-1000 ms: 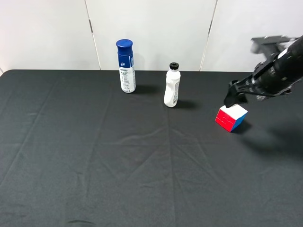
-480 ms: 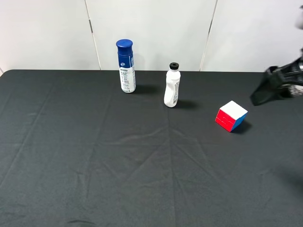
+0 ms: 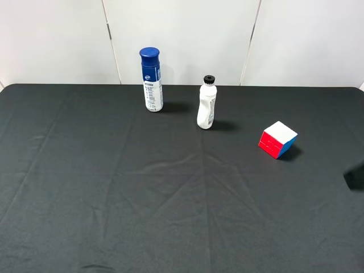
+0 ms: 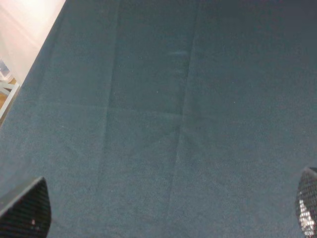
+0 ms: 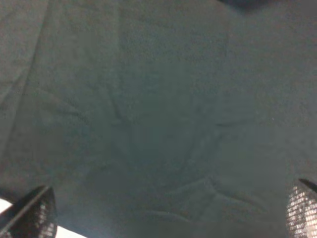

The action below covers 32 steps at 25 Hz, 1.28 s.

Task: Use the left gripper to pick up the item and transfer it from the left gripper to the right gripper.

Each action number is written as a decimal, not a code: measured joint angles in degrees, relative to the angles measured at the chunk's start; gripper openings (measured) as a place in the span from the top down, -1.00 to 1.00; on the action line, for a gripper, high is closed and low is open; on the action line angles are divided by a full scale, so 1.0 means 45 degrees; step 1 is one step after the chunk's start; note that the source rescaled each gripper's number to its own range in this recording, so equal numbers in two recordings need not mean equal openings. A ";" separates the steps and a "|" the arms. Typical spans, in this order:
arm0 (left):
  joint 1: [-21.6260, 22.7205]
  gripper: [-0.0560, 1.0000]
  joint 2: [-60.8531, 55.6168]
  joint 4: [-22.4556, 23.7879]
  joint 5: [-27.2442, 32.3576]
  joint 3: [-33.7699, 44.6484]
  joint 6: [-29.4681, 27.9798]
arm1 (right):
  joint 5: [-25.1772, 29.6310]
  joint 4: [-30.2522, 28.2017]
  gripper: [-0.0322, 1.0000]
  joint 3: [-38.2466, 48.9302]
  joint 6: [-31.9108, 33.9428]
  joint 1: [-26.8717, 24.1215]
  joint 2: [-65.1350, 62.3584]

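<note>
The puzzle cube (image 3: 278,139) rests on the black cloth at the right, white face up, red and blue faces toward the front. Of the arms, only a black fingertip of the right gripper shows in the exterior high view, at the right edge. In the left wrist view the left gripper (image 4: 163,210) is open over bare cloth, its fingertips (image 4: 25,210) wide apart at the frame's corners. In the right wrist view the right gripper (image 5: 166,210) is open over bare cloth, its fingertips (image 5: 32,213) wide apart. The cube shows in neither wrist view.
A blue-capped spray can (image 3: 151,79) stands at the back centre-left. A white bottle with a black cap (image 3: 206,103) stands to its right. The table's left edge and pale floor (image 4: 20,29) show in the left wrist view.
The right arm has pulled away from the cube to the right and almost left the exterior high view. The cube has not moved.
</note>
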 joint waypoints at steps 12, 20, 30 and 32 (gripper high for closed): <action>0.0000 -0.95 0.0000 0.0000 0.0000 0.0000 0.0000 | -0.0882 -0.0755 -0.99 0.0885 0.0102 0.0000 -0.7490; 0.0000 -0.95 0.0000 0.0000 0.0000 0.0000 0.0000 | -0.0974 -0.2481 -0.99 0.0979 0.1747 0.0000 -0.8689; 0.0000 -0.95 0.0000 0.0000 0.0000 0.0000 0.0000 | -0.1864 -0.2613 -0.99 0.2477 0.2267 0.0000 -0.8715; 0.0000 -0.95 0.0000 0.0000 0.0000 0.0000 0.0000 | -0.1878 -0.2463 -0.99 0.2500 0.2064 0.0000 -0.8715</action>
